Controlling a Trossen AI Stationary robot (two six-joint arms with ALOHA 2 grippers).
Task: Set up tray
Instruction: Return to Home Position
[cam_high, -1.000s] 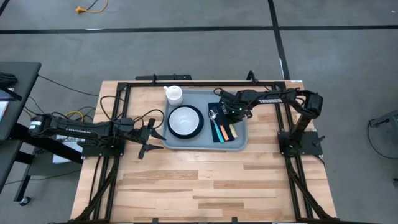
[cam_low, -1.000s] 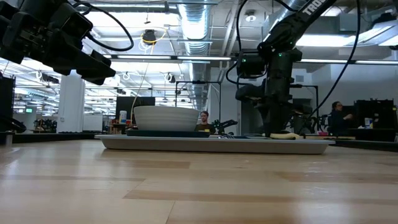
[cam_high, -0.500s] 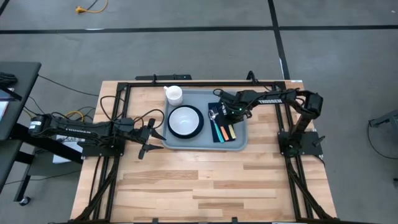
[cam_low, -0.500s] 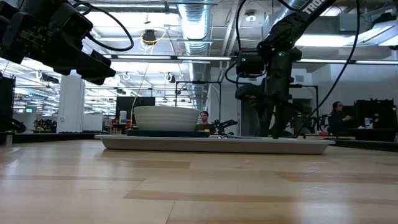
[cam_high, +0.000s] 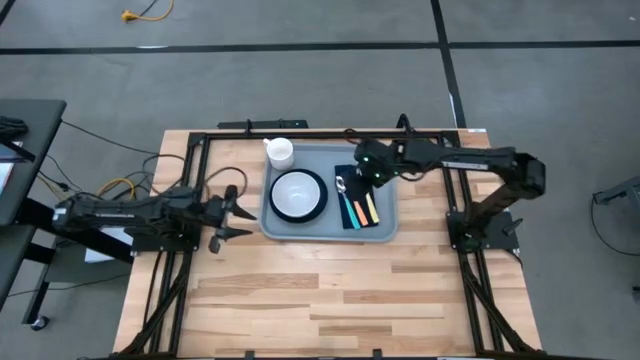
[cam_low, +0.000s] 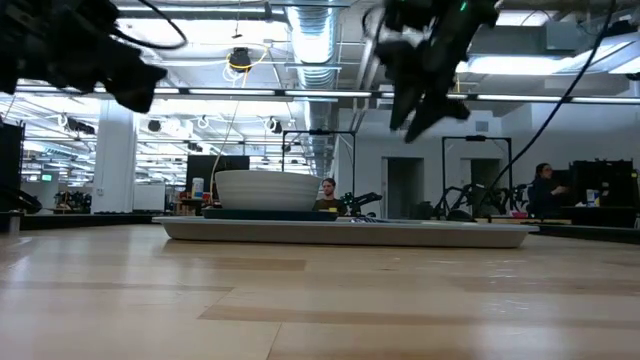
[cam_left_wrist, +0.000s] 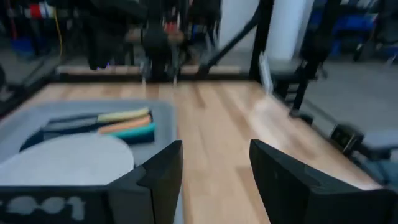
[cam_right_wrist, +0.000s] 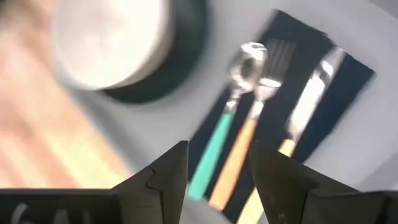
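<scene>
"Where is the tray?"

"The grey-blue tray (cam_high: 320, 232) sits on the wooden table (cam_high: 300, 290), toward the far edge."

"What is on it?"

"A white bowl (cam_high: 297, 194) on a dark plate (cam_high: 322, 200) at the left, a white cup (cam_high: 279, 152) at the far left corner, and a dark blue napkin (cam_right_wrist: 351, 84) at the right. A teal spoon (cam_right_wrist: 227, 115), an orange fork (cam_right_wrist: 252, 124) and a yellow knife (cam_right_wrist: 298, 124) lie on it, side by side."

"And the right gripper?"

"The right gripper (cam_high: 366, 170) hangs high over the napkin's far end, fingers partly open, holding nothing."

"The left gripper?"

"The left gripper (cam_high: 232, 211) is over the table just left of the tray, partly open, empty too."
</scene>
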